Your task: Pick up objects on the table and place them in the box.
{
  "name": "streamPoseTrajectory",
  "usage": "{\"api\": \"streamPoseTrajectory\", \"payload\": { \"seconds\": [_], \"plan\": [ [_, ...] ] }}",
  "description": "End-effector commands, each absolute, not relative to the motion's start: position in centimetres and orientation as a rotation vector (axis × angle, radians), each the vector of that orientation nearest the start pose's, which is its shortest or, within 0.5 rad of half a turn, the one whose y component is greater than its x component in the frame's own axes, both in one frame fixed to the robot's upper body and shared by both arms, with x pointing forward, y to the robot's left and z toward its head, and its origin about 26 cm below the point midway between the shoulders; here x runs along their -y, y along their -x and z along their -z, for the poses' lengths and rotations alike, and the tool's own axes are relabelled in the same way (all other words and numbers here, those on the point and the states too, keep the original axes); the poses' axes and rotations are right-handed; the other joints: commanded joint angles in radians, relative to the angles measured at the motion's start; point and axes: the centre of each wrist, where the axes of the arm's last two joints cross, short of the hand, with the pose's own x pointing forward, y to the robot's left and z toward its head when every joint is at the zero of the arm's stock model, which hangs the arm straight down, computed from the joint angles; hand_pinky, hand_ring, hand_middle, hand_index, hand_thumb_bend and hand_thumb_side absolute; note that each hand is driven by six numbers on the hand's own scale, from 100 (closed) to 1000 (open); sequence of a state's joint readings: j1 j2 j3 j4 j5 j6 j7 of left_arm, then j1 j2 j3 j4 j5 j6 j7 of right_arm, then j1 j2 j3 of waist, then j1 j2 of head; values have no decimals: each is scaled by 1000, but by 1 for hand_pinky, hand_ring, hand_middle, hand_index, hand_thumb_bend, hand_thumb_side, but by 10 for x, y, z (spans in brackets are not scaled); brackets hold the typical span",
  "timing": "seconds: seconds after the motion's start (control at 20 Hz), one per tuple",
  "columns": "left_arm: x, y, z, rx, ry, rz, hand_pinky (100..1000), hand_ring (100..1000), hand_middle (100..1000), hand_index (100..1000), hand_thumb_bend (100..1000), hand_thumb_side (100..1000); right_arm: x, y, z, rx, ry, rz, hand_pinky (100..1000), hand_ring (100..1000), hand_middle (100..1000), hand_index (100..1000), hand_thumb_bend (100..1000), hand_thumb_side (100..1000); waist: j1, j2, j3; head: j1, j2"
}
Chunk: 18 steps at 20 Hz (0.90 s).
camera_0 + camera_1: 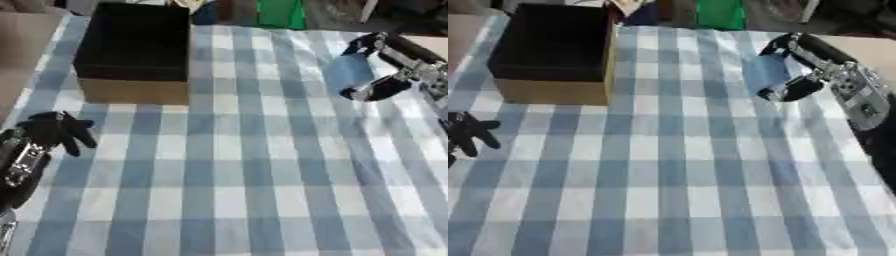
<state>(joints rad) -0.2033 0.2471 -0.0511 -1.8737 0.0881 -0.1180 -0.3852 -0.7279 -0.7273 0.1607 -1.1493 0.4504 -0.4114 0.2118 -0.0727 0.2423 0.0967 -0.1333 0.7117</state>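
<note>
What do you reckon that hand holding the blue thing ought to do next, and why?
Probably carry it leftward toward the box. The right hand has its fingers curled round a pale blue object above the checked tablecloth, well to the right of the open, dark-lined box. The left hand rests idle at the left edge.

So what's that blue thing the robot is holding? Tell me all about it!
The blue thing is a flat, pale blue piece, perhaps paper or thin plastic; what it is exactly cannot be told. It stands nearly upright at the far right of the checked tablecloth. The right hand is curled around it, one finger at its top edge and the thumb at its lower edge. The box stands far off to its left.
</note>
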Motion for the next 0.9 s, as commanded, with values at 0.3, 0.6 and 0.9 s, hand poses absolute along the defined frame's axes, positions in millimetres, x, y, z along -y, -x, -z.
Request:
{"api": "streamPoseTrajectory", "payload": {
  "seconds": [0.3,0.6,0.9],
  "plan": [
    [-253,-304,-140,2100,237,699,867,536,492,422,207,790,340,-425,-273,1965,774,-1420,713,885,389,615,394,100,-3,-29,5,-1,3],
    [-250,-305,-141,2097,256,716,867,536,492,422,208,788,315,-438,-291,2049,731,-1402,709,878,388,617,382,100,-11,-32,32,-9,-2],
    [-244,-306,-143,2096,292,748,867,535,491,422,208,791,291,-452,-297,2120,726,-1336,700,860,386,616,373,100,-17,-28,69,-28,-13]
  ]
}}
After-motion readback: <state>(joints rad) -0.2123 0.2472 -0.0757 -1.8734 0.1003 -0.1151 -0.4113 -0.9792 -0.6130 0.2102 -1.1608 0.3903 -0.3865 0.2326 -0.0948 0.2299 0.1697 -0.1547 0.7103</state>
